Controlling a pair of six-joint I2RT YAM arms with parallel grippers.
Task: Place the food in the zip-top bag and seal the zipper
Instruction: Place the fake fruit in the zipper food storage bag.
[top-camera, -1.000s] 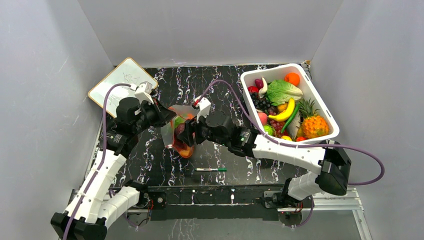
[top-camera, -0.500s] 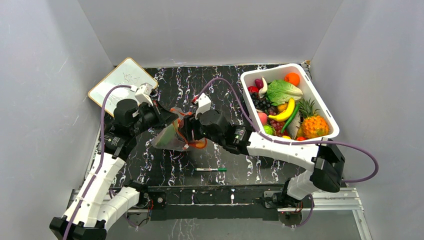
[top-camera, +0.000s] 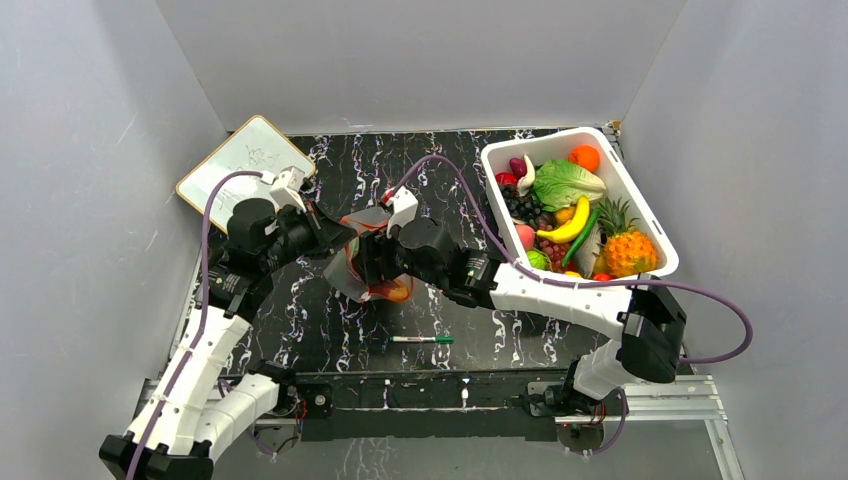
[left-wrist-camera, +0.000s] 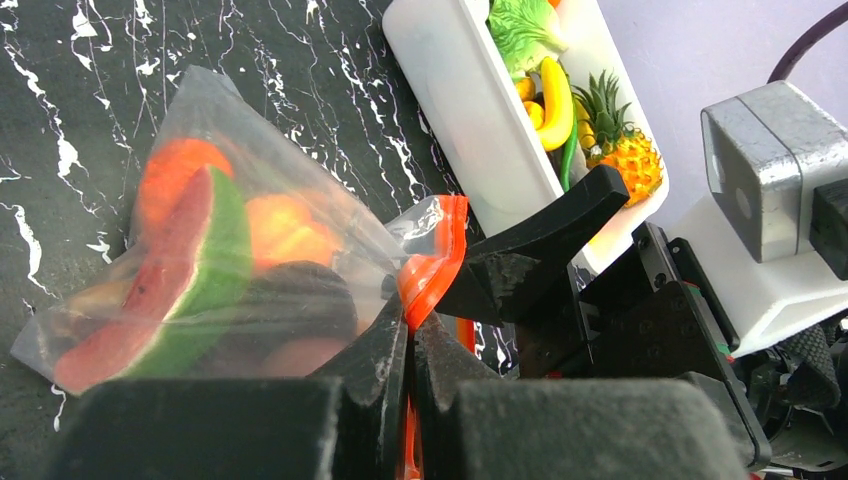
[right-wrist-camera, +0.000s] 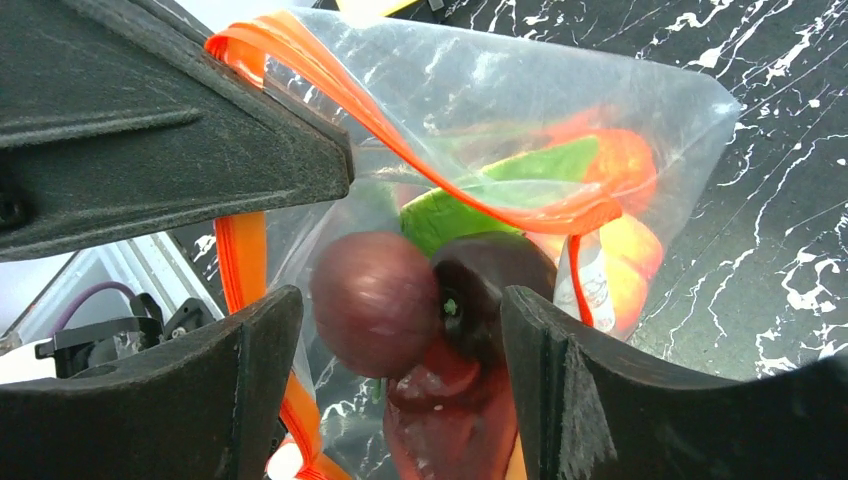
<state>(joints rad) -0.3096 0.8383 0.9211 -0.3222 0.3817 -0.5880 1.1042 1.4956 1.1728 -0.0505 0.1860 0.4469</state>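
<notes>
The zip-top bag (top-camera: 345, 280) hangs between my two grippers over the middle of the table. It holds a watermelon slice (left-wrist-camera: 190, 270) and orange pieces (left-wrist-camera: 280, 225). My left gripper (top-camera: 335, 238) is shut on the bag's orange-red zipper (left-wrist-camera: 435, 260), pinching it between the fingertips (left-wrist-camera: 385, 345). My right gripper (right-wrist-camera: 400, 340) is open at the bag's mouth. A round dark-red fruit (right-wrist-camera: 375, 300), a darker fruit (right-wrist-camera: 490, 290) and a red piece (right-wrist-camera: 450, 420) sit between its fingers. The zipper strip (right-wrist-camera: 330, 85) gapes open behind them.
A white tub (top-camera: 650, 215) full of toy fruit and vegetables stands at the back right. A whiteboard (top-camera: 245, 160) lies at the back left. A white-and-green marker pen (top-camera: 422, 340) lies near the front edge.
My right gripper has opened wider at the bag's mouth. The bag still hangs in about the same place. My left gripper has kept its hold on the zipper.
</notes>
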